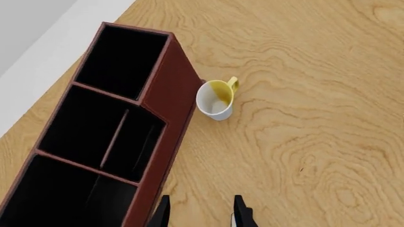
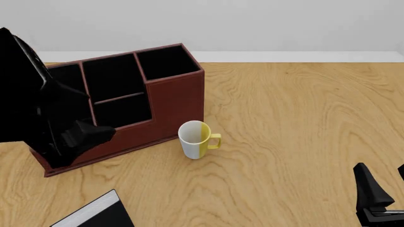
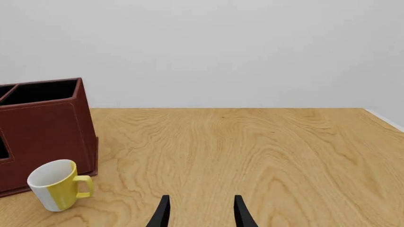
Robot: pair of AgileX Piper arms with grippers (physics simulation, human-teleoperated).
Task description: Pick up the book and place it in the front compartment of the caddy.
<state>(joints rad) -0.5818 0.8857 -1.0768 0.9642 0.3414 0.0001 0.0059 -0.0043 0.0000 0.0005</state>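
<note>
Left gripper fingers apart, empty — caddy just beside them; approach book squarely, grasp edge.

One caddy, one mug, one book — two grippers
</note>
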